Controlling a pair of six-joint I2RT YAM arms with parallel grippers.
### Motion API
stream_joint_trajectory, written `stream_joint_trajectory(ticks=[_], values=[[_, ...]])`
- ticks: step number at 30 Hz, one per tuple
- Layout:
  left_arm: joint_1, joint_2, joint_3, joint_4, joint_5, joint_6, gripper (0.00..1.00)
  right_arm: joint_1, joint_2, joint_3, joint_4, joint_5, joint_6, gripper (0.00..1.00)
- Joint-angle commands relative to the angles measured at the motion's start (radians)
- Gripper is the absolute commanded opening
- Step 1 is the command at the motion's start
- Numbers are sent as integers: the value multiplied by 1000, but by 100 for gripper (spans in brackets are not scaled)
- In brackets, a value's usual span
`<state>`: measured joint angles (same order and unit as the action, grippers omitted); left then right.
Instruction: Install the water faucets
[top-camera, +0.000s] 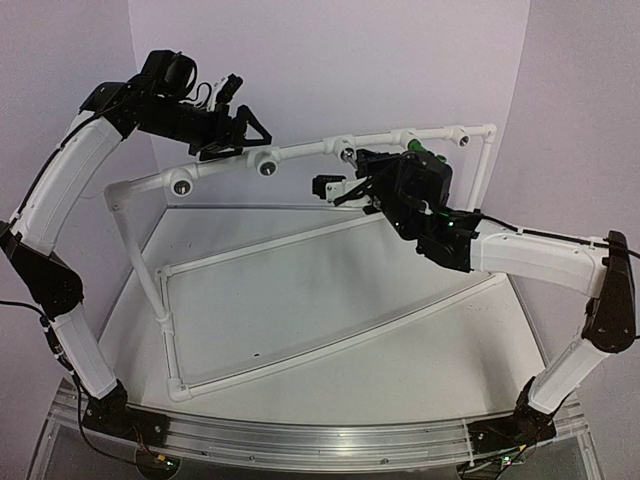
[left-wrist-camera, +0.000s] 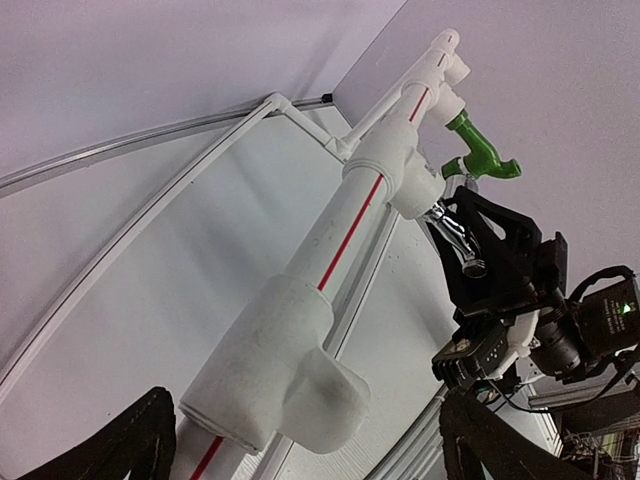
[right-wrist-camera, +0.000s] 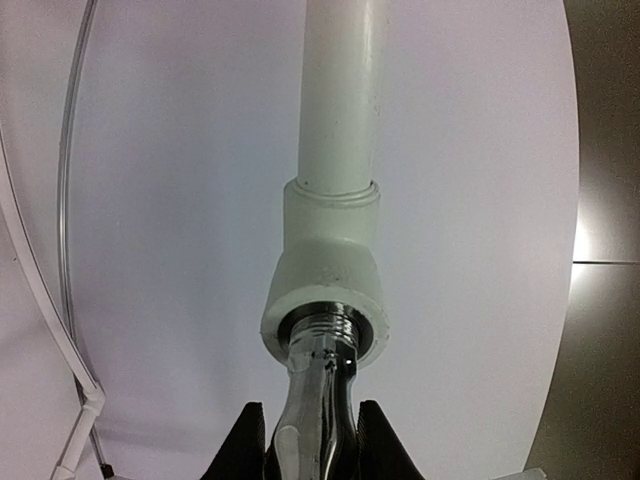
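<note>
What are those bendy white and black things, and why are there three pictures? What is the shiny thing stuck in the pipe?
Those are two robot arms, each ending in a two-finger claw called a gripper. One picture looks down from above; the other two come from little cameras on each wrist. On the table stands a white pipe frame with round sockets along its top rail. The right gripper pinches a shiny chrome faucet, whose threaded end sits in a white pipe fitting. From the left wrist you can also see a green faucet already in the next fitting along. The left gripper is open, holding nothing, up by the rail.
</note>
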<state>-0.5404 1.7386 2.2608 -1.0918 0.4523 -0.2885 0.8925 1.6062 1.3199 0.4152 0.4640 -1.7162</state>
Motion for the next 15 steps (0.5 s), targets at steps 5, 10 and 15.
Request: stream_joint_trajectory(ticks=[5, 10, 15], values=[[0, -18, -20, 40, 28, -14, 91, 21, 0, 73, 0, -11, -27, 0], [0, -19, -23, 41, 29, -14, 90, 48, 20, 93, -10, 40, -22, 0], [0, -24, -29, 43, 29, -14, 90, 65, 63, 157, -52, 123, 17, 0]])
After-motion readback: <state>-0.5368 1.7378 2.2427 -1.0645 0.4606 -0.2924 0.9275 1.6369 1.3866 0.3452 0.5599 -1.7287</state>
